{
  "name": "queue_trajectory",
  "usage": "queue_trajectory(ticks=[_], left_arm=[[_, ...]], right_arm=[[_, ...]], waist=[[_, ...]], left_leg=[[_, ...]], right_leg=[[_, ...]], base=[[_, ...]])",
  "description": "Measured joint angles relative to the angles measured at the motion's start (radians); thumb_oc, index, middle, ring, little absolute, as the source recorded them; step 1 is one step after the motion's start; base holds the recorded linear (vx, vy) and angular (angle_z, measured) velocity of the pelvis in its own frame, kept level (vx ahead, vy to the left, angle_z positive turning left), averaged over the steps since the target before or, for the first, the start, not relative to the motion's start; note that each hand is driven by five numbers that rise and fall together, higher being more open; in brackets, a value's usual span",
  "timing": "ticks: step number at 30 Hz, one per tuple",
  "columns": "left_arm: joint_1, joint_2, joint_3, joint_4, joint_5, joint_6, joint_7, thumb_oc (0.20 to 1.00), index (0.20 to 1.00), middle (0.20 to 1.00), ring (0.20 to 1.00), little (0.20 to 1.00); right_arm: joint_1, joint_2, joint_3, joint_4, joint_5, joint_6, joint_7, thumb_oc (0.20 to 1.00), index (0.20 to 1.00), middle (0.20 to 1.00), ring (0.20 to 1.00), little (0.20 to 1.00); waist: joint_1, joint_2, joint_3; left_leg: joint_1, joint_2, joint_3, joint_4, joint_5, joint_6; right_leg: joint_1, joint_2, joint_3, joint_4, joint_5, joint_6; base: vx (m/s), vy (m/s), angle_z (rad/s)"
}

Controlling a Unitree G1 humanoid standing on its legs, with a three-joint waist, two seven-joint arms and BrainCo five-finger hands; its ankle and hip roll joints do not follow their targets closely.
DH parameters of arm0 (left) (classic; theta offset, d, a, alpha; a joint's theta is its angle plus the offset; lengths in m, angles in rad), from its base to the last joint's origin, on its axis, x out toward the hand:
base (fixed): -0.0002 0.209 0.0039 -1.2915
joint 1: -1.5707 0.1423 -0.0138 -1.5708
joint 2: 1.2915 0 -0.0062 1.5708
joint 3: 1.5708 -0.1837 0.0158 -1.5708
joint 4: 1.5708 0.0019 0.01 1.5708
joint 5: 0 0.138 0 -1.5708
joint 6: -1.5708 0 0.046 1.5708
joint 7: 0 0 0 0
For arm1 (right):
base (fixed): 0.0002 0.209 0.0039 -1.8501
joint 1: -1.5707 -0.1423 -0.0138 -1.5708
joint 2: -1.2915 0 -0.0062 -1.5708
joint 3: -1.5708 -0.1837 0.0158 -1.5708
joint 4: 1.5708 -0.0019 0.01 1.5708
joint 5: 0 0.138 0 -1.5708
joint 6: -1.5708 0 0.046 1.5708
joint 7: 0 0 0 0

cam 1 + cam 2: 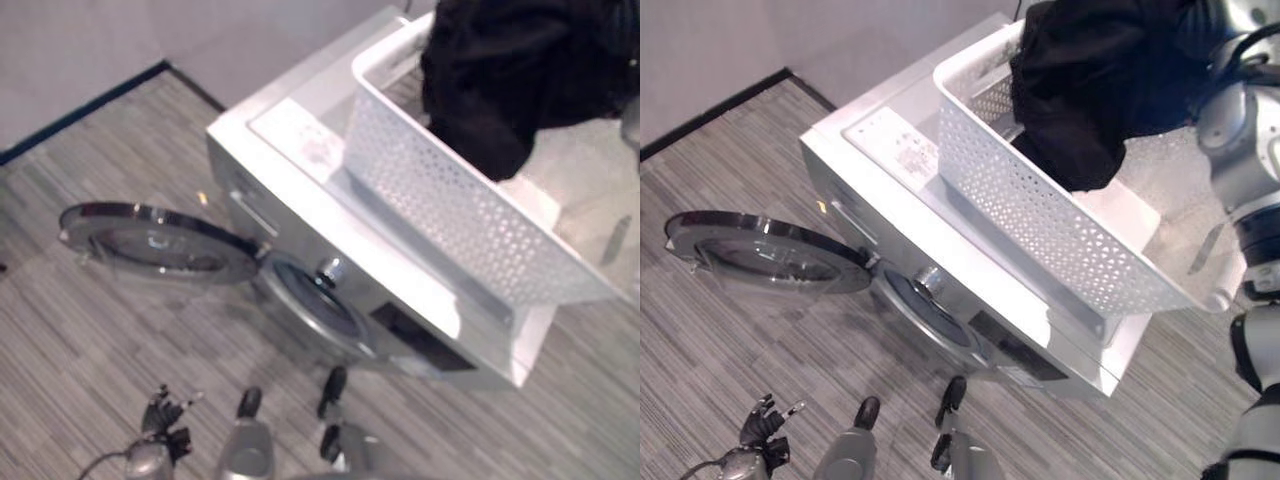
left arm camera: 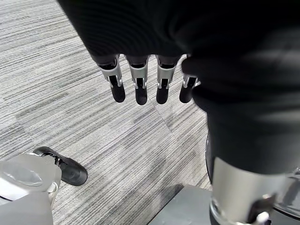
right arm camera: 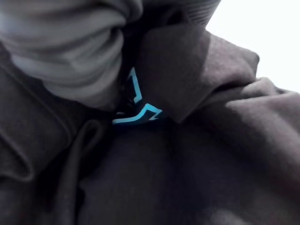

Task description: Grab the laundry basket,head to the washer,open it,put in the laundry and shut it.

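Floor: grey striped carpet (image 1: 70, 340) across the left and bottom of the head views, meeting a pale wall with a dark skirting line (image 1: 80, 110) at the upper left.
Washer: white front-loader (image 1: 930, 290), running diagonally through the middle of the frame; dark control panel (image 1: 1005, 350) on its front, lower centre.
Washer door: round, chrome-rimmed door (image 1: 765, 255) swung fully open to the left, standing upright above the carpet; the drum opening (image 1: 925, 310) is uncovered beside it.
Laundry basket: white perforated basket (image 1: 1040, 225) resting on top of the washer, upper right of the frame.
Laundry: dark garment (image 1: 1090, 90) held up over the basket by the right hand; the right wrist view shows dark and grey cloth with a bright blue mark (image 3: 140, 110).
Writing: a faint printed patch on the washer top (image 1: 905, 150), not legible.
Left robot hand: (image 2: 140, 86) fingers straight and relaxed, hanging over the carpet, holding nothing.
Right robot hand: arm (image 1: 1250, 140) reaches in at the upper right edge beside the garment; its fingers are buried in cloth, so I cannot tell their state.
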Motion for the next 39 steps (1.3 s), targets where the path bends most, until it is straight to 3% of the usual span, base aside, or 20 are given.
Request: queue_trajectory(ticks=[5, 12, 18, 24, 31, 34, 39], left_arm=[[-0.003, -0.001, -0.025, -0.016, 0.024, -0.003, 0.015, 1.000, 1.000, 1.000, 1.000, 1.000], [-0.019, 0.001, -0.079, -0.066, 0.032, -0.004, 0.016, 1.000, 1.000, 1.000, 1.000, 1.000], [-0.015, 0.014, -0.138, -0.115, 0.051, -0.002, 0.014, 1.000, 1.000, 1.000, 1.000, 1.000], [-0.010, 0.045, -0.207, -0.305, 0.050, -0.003, -0.013, 1.000, 1.000, 1.000, 1.000, 1.000], [-0.066, 0.073, -0.251, -0.521, 0.049, -0.006, -0.052, 1.000, 1.000, 1.000, 1.000, 1.000], [-0.101, 0.071, -0.270, -0.608, 0.047, -0.011, -0.053, 1.000, 1.000, 1.000, 1.000, 1.000], [-0.133, 0.085, -0.297, -0.717, 0.047, -0.029, -0.059, 1.000, 1.000, 1.000, 1.000, 1.000]], right_arm=[[-0.208, -0.015, 0.116, 0.157, 0.001, 0.024, -0.082, 0.200, 0.200, 0.200, 0.200, 0.200], [-0.311, -0.027, 0.225, 0.223, 0.006, 0.031, -0.123, 0.200, 0.200, 0.200, 0.200, 0.200], [-0.374, -0.035, 0.247, 0.268, 0.057, 0.033, -0.153, 0.200, 0.200, 0.200, 0.200, 0.200], [-0.390, -0.076, 0.247, 0.258, 0.083, 0.032, -0.186, 0.200, 0.200, 0.200, 0.200, 0.200], [-0.509, -0.114, 0.352, 0.227, 0.079, 0.047, -0.200, 0.200, 0.200, 0.200, 0.200, 0.200], [-0.597, -0.154, 0.400, 0.223, 0.081, 0.054, -0.220, 0.200, 0.200, 0.200, 0.200, 0.200], [-0.647, -0.164, 0.400, 0.166, 0.079, 0.060, -0.240, 0.200, 0.200, 0.200, 0.200, 0.200]], waist=[[0.011, 0.010, -0.044], [0.009, 0.004, -0.087], [0.002, -0.005, -0.130], [-0.008, -0.030, -0.163], [-0.045, -0.042, -0.191], [-0.065, -0.052, -0.216], [-0.103, -0.062, -0.240]], left_leg=[[0.023, 0.004, -0.015, -0.013, 0.001, -0.001], [0.086, 0.002, -0.013, -0.042, 0.003, 0.006], [0.107, 0.003, -0.012, -0.051, 0.003, 0.007], [0.138, -0.010, -0.002, -0.064, 0.005, 0.018], [0.139, -0.056, 0.021, -0.031, -0.012, 0.054], [0.140, -0.076, 0.016, -0.028, -0.014, 0.072], [0.156, -0.092, 0.027, -0.027, -0.019, 0.087]], right_leg=[[0.024, 0.003, -0.013, 0.000, -0.007, -0.001], [0.072, -0.001, -0.011, 0.000, -0.022, 0.003], [0.088, 0.000, -0.010, 0.000, -0.024, 0.005], [0.106, -0.010, 0.007, 0.000, -0.038, 0.021], [0.114, -0.049, 0.040, 0.000, -0.016, 0.037], [0.124, -0.071, 0.039, 0.000, -0.023, 0.060], [0.128, -0.084, 0.051, 0.000, -0.010, 0.073]], base=[[0.06, 0.007, 0.08], [0.05, 0.029, 0.00], [0.03, 0.047, -0.01], [0.01, 0.096, -0.05], [-0.01, 0.131, -0.09], [-0.02, 0.096, 0.09], [-0.03, 0.063, -0.05]])
